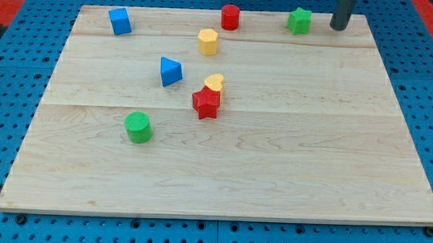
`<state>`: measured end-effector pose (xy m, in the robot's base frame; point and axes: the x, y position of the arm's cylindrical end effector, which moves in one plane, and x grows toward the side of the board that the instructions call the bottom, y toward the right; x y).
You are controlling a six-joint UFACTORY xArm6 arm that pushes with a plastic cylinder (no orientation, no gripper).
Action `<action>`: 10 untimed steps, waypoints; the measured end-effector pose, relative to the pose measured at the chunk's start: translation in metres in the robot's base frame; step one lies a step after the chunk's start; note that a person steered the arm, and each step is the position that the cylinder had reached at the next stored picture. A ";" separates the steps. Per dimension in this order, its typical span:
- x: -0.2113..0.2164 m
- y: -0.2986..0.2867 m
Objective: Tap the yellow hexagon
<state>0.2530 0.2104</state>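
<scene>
One camera view only, looking down at a slant from the near edge of the desk (its far edge narrows toward the view's top), whole board framed.

Robotics laboratory test station: a pale wooden bench rests on a blue perforated mounting base, carries small 3D-printed coloured blocks such as the green cylinder, with a dark rod above.
</scene>
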 end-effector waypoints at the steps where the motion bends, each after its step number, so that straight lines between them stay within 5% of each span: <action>1: 0.039 -0.083; 4: 0.018 -0.173; 10: 0.025 -0.189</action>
